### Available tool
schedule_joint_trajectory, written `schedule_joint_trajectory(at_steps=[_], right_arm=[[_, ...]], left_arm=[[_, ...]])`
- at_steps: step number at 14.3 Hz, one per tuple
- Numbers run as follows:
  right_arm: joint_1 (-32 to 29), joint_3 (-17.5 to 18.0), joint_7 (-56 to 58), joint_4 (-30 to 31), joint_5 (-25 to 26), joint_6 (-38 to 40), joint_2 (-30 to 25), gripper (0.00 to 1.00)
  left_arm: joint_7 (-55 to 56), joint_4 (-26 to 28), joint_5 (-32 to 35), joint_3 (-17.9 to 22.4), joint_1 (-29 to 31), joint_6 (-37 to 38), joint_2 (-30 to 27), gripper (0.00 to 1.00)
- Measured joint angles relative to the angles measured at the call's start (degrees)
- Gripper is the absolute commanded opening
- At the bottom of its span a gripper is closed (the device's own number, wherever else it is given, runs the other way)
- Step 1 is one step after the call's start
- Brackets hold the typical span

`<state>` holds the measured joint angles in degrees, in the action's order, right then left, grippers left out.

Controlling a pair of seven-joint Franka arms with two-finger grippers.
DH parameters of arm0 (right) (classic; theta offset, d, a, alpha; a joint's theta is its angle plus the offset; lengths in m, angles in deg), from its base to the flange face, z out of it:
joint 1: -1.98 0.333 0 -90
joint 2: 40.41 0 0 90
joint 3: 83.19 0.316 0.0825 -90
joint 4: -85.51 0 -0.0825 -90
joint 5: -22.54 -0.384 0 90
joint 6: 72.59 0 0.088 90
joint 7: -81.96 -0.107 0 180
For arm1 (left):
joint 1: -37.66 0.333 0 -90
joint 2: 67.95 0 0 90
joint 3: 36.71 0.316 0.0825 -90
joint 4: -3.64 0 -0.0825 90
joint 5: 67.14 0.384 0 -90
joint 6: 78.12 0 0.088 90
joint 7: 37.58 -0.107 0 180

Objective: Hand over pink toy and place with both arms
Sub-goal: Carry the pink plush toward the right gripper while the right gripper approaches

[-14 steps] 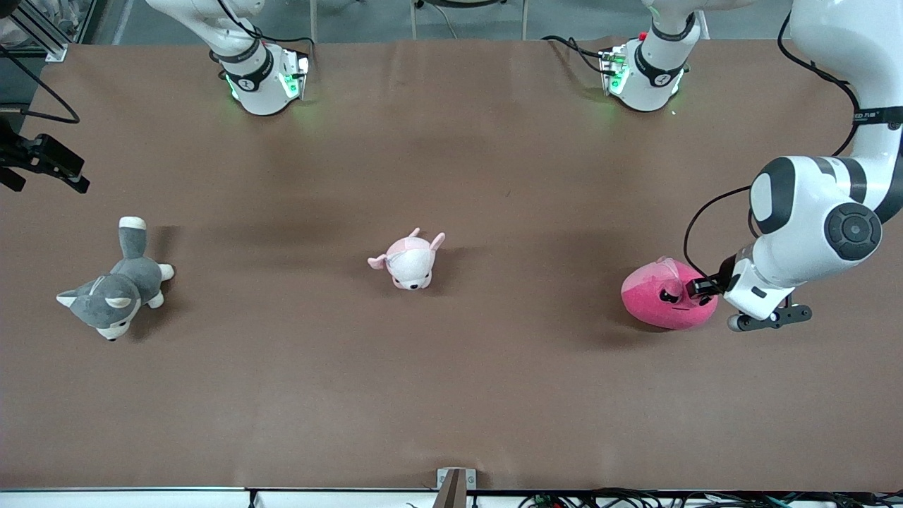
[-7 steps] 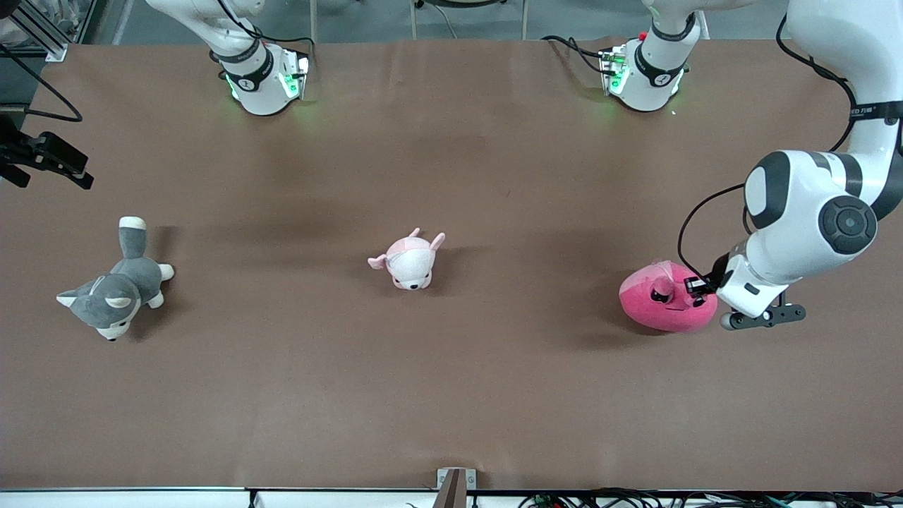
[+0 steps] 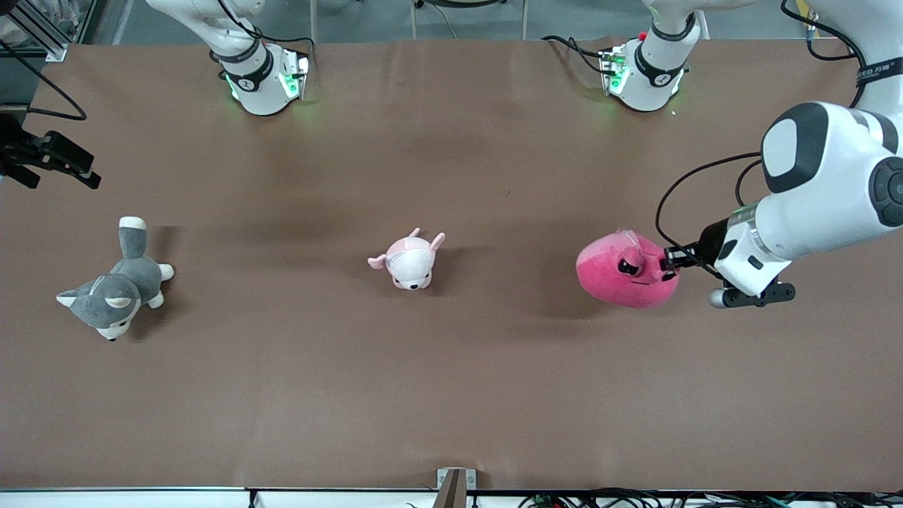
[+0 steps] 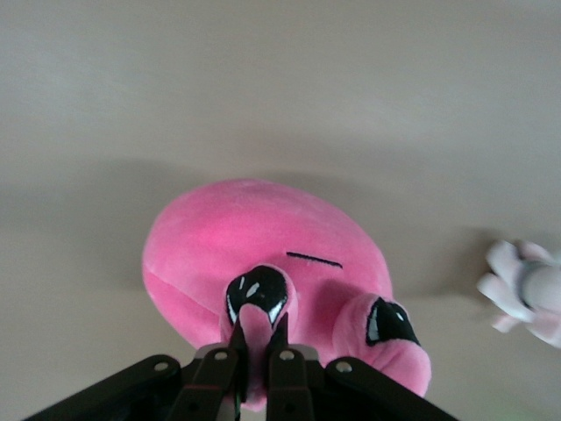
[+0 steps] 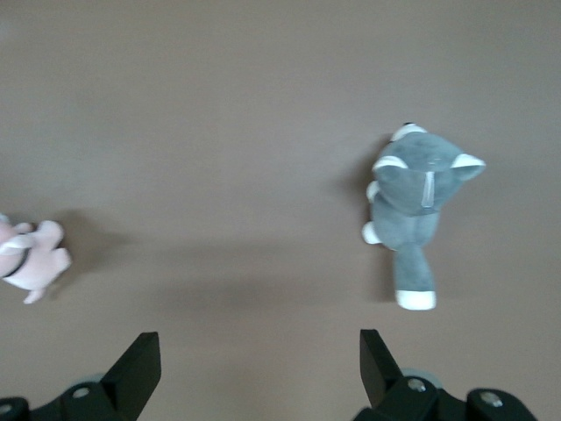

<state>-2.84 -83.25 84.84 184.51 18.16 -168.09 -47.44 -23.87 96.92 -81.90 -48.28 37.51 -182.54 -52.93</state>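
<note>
Pale plush (image 3: 408,262) lies between pink toy (image 3: 621,275) and grey plush (image 3: 116,286).

Left arm raised well above the table's left-arm end; left gripper (image 3: 667,262) clamped on a nub of the pink toy (image 3: 624,271). Right gripper (image 5: 259,364) spread wide, above the table's right-arm end; right arm waits.
</note>
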Motion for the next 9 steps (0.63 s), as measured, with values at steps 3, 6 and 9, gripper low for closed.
schedule_joint_trajectory(at_steps=[3, 6, 9], right_arm=[[0.0, -0.1, 0.0, 0.0, -3.6, -0.2, 0.6, 0.75], [0.0, -0.1, -0.1, 0.1, -7.7, -0.2, 1.6, 0.75], [0.0, -0.2, -0.1, 0.1, -11.8, -0.4, 2.7, 0.75]], left_arm=[[4.9, -3.5, -3.9, -4.8, 0.0, 1.7, 0.0, 0.0], [11.5, -6.2, -5.4, -11.0, -0.5, 1.8, 0.0, 0.0], [18.2, -7.7, -9.5, -16.4, -2.1, -1.7, 0.9, 0.0]])
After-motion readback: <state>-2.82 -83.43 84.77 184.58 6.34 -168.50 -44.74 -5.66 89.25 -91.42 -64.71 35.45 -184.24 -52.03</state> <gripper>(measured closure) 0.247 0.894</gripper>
